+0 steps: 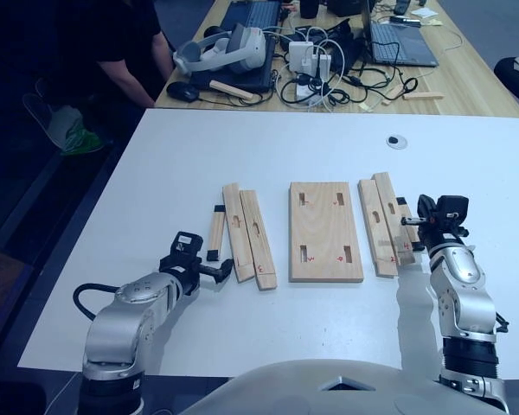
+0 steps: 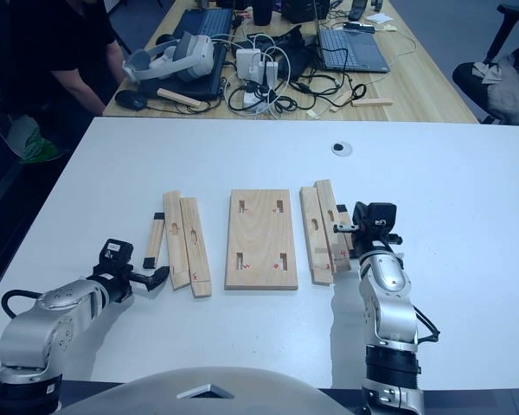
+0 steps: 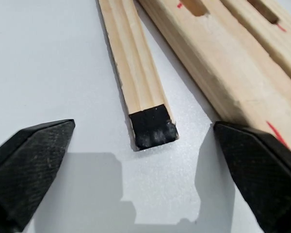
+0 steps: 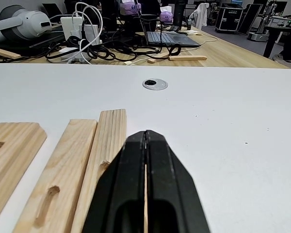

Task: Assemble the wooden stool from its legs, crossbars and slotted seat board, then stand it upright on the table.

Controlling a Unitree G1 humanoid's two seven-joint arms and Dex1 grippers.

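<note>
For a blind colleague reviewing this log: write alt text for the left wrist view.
The open tool holds its two black fingers either side of the black-capped end of a thin wooden stick lying on a white table, not touching it. Wider slotted wooden bars with red marks lie beside the stick.

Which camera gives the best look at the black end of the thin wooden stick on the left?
The left wrist view: the black end sits close up, scuffs plain. Both eye views show the whole stick small, lying beside two slotted legs.
</note>
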